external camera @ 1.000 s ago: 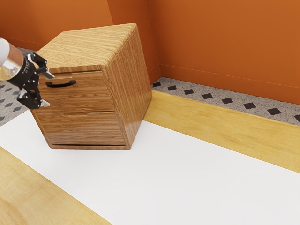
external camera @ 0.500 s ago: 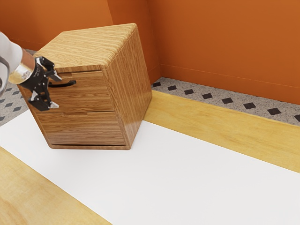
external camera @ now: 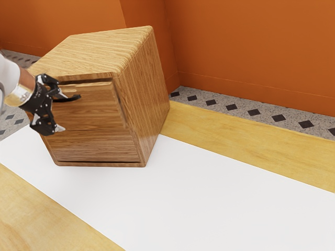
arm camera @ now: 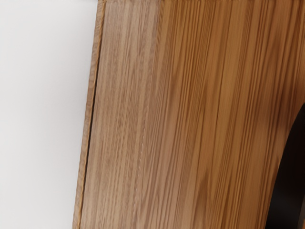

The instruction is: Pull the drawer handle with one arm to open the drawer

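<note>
Exterior view | gripper [external camera: 56,111] at wooden cabinet's [external camera: 144,78] front, fingers spread apart, upper finger touching black handle [external camera: 72,98] | top drawer [external camera: 97,107] stands slightly out

The white floor [external camera: 209,198] before the cabinet [external camera: 141,89] lies open; the orange wall [external camera: 251,42] closes behind it.

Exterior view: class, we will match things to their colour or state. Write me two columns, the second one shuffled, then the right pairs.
1 handle
2 upper drawer
3 lower drawer
4 wall

A orange
B pulled partly out
C black
D shut

Pairs: 1-C, 2-B, 3-D, 4-A
</note>
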`<state>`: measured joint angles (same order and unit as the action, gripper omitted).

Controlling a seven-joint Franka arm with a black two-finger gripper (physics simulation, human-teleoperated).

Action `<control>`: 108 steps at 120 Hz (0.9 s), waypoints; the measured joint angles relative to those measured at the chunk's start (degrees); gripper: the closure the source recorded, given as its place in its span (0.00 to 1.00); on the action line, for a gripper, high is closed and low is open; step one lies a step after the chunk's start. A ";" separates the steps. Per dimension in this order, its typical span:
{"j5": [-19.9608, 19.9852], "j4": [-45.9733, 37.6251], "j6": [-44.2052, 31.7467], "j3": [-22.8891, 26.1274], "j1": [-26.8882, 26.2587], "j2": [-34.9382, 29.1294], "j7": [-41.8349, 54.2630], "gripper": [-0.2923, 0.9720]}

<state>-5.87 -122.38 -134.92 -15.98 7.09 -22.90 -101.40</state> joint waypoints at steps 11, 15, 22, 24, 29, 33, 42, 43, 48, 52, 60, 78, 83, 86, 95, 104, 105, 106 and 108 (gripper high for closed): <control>-0.60 -2.58 -0.71 -0.17 0.00 -2.33 -0.13 0.23; -0.82 -3.49 -0.92 -0.18 0.01 -3.19 -0.17 0.23; -1.12 -5.02 -1.23 -0.19 0.01 -4.65 -0.24 0.23; -1.18 -5.45 -1.31 -0.19 0.01 -5.13 -0.26 0.23; -1.42 -6.45 -1.46 -0.18 0.20 -6.22 -0.30 0.23; -1.68 -7.31 -1.56 -0.16 0.63 -7.12 -0.33 0.23; -1.95 -8.86 -1.69 0.19 1.63 -8.74 -0.39 0.23; -1.97 -9.03 -1.70 0.24 1.71 -8.89 -0.39 0.23; -2.09 -9.88 -1.76 0.55 2.07 -9.75 -0.42 0.23; -2.12 -10.61 -1.80 1.19 2.77 -10.55 -0.44 0.23; -1.97 -12.10 -1.85 3.26 4.93 -12.03 -0.48 0.23; -1.32 -14.57 -1.83 7.12 7.73 -15.12 -0.61 0.23; -1.40 -15.43 -1.76 7.73 8.24 -16.24 -0.64 0.23; -1.46 -15.93 -1.74 7.92 8.41 -16.71 -0.66 0.23; -1.52 -17.57 -1.71 8.59 8.99 -17.94 -0.71 0.23; -1.36 -19.53 -1.68 9.65 9.94 -19.98 -0.74 0.24; -1.35 -19.73 -1.67 9.70 10.00 -20.20 -0.75 0.24; -1.35 -19.89 -1.67 9.75 10.05 -20.38 -0.75 0.24; -1.42 -20.19 -1.66 9.81 10.16 -20.75 -0.75 0.24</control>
<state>-7.29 -142.57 -136.58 -6.16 17.25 -43.65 -102.16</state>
